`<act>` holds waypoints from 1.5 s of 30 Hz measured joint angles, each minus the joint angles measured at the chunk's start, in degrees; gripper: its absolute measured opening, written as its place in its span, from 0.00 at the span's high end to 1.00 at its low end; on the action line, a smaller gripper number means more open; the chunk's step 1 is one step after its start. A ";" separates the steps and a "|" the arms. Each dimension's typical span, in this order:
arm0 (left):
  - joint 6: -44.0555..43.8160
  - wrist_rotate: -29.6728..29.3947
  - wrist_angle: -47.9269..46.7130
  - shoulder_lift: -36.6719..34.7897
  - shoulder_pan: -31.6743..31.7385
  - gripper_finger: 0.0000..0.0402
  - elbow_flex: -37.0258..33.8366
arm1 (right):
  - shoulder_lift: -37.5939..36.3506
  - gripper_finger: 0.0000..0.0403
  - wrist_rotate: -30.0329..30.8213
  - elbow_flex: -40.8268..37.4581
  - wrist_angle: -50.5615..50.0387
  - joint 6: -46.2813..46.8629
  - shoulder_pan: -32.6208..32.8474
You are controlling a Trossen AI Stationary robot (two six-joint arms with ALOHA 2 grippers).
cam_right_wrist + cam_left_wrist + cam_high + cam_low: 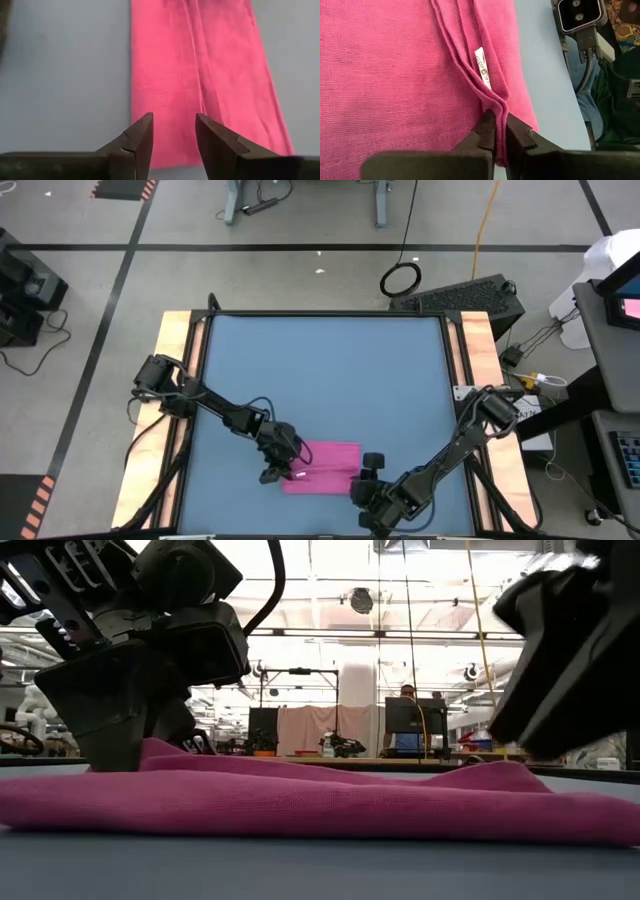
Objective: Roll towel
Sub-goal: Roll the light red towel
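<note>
Item 1, towel (325,467): magenta-pink fabric, folded into a long flat strip, lay on the blue counter (320,370) near its front edge, between the 2 arms. In the left wrist view several stacked fold edges ran along the cloth, with a small white tag (482,67) lying beside them. In the low view the towel (320,805) sat low and flat across the counter, slightly raised at the end under the left arm.

Item 2, left gripper (283,468): positioned at the towel's left end. The left wrist view showed the left gripper (497,131) pinched tight on the layered fold edge, fabric caught between its 2 dark fingers (485,132).

Item 3, right gripper (370,467): positioned at the towel's right end. In the right wrist view the right gripper (174,137) stood partly spread, the 2 fingers (140,137) apart with a clear gap, straddling the near short edge of the strip and holding nothing. Whether the tips touched the fabric could not be told.

Item 4, surroundings: pale wooden borders flanked the counter on both sides. A black wedge-shaped box lay on the floor beyond the far right corner, with a coiled cable (400,278) near it. In the low view a person (408,730) sat behind a monitor far back in the room.
</note>
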 joint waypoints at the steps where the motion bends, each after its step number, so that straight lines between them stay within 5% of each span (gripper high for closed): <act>1: 0.01 -0.04 0.01 0.00 0.00 0.96 0.00 | 0.60 0.66 -0.17 0.00 0.46 0.03 -0.19; 16: 0.09 -1.86 1.43 -0.02 0.05 0.94 0.04 | 3.29 0.66 -8.59 -0.38 0.32 8.93 -2.43; 22: 0.69 -3.32 1.70 -0.68 0.59 0.80 0.04 | 3.27 0.66 -10.44 -0.42 0.24 8.94 -2.84; 30: 4.53 -3.73 -11.10 -10.24 2.74 0.61 -0.11 | 3.30 0.66 -11.57 -0.46 -0.14 10.06 -2.91; 37: 11.71 -16.39 -12.35 -18.80 -3.26 0.56 -0.11 | 3.38 0.66 -11.73 -0.51 -0.06 10.23 -3.06; 45: 13.13 -38.74 -4.43 -14.86 -20.31 0.53 -0.02 | 3.42 0.66 -11.98 -0.57 -0.15 10.23 -3.38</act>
